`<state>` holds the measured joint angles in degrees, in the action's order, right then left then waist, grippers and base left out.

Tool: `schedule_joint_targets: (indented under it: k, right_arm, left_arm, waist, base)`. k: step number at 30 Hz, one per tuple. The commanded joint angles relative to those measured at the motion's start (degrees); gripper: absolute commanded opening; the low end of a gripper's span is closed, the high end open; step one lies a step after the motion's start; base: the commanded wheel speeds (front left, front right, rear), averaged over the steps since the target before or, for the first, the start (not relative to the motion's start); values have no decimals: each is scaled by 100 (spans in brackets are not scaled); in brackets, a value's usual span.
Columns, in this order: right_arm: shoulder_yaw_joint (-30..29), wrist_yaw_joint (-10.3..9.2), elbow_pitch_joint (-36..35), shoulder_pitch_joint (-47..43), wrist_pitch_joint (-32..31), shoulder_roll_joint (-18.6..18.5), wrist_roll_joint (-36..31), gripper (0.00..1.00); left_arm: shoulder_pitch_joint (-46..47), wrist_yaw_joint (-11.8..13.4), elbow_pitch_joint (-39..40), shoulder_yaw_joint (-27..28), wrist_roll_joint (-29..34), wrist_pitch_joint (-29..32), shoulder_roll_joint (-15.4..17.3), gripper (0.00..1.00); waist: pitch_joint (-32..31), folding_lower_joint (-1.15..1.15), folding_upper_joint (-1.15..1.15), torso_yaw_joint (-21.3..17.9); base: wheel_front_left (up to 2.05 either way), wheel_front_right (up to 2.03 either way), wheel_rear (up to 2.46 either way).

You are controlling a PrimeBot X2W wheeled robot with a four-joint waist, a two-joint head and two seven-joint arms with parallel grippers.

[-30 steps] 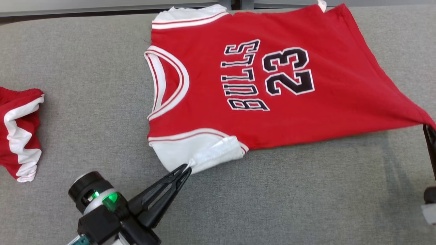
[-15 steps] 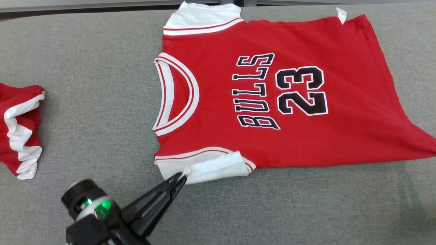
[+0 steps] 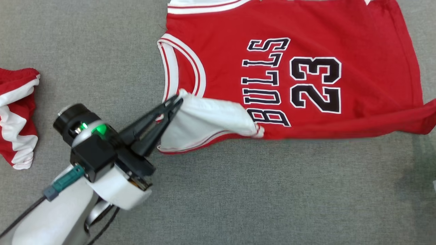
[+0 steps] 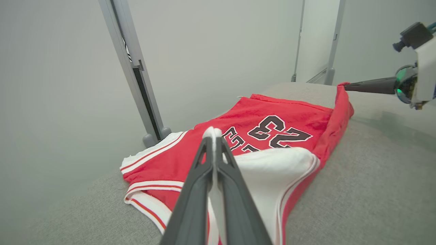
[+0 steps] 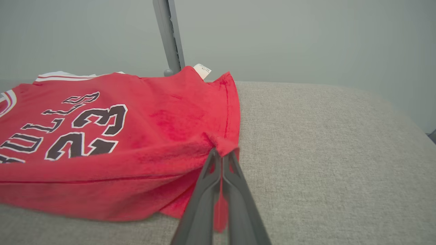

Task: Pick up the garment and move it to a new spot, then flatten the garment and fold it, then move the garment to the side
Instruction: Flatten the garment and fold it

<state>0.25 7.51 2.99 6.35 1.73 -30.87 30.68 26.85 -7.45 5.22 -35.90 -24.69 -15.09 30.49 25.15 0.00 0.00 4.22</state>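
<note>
The red jersey lies on the grey table with its front up, so the black letters and the number 23 can be read. Its neck opening is at the left side of the jersey and its hem is at the right side.

The left gripper is at the near left corner of the jersey. Its two dark fingers are pressed together on the edge of the white sleeve. In the left wrist view a thin strip of white cloth shows between the fingers at the left gripper's tips. The sleeve is lifted and turned over onto the red front of the jersey, just beside the neck opening, and it covers the lower part of the first letter.

The right gripper is at the near right corner of the jersey. Its fingers are closed on the red hem corner and hold it raised above the table. The whole near edge of the jersey between the two grippers is lifted and curls over.

A small white label stands up at the far right corner of the jersey. A grey metal post stands behind the jersey. A second red and white cloth lies crumpled well apart from the jersey, to its left.
</note>
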Motion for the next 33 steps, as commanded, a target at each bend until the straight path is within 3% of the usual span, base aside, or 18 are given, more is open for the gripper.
schedule_joint_targets:
  k: [1,13,14,15,16,17,18,19,27,33]
  right_arm:
    - [-53,-4,110,192,20,-71,28,0]
    - [232,-4,486,1060,74,-223,12,0]
    - [333,-4,566,1206,147,-202,-24,47]
    - [333,-4,566,1206,147,-202,-24,47]
    - [338,-4,610,1281,229,-178,-23,100]
    - [353,-4,642,1318,313,-159,-15,100]
    - [384,-4,646,1326,407,-150,-14,100]
    - [382,-4,646,1318,522,-142,-7,100]
    - [153,-4,627,735,1204,118,-152,100]
    - [109,-4,576,389,1309,365,-195,100]
  left_arm:
    - [244,-4,-115,38,59,-9,14,0]
    - [1200,-4,-614,40,449,-9,-157,0]
    - [1293,-4,-761,22,468,-9,-210,0]
    - [1293,-4,-761,22,468,-9,-210,0]
    - [1306,-3,-842,39,440,-9,-254,10]
    - [1324,-4,-895,66,438,-10,-301,47]
    - [1314,-3,-907,157,456,-10,-359,91]
    - [1249,-3,-899,288,488,-9,-415,100]
    - [-226,206,-622,1185,553,-6,-815,100]
    - [-1262,181,-1085,1107,191,49,-1088,100]
  waist:
    - [144,0,0,34]
    - [632,0,0,73]
    - [669,0,0,68]
    - [669,0,0,68]
    - [678,0,0,66]
    - [679,0,0,68]
    - [673,0,0,68]
    - [657,0,0,67]
    - [332,0,0,14]
    - [56,0,0,14]
  base:
    - [0,0,0]
    - [0,0,0]
    - [0,0,0]
    - [0,0,0]
    - [0,0,0]
    - [0,0,0]
    - [0,0,0]
    - [0,0,0]
    - [0,0,0]
    - [0,0,0]
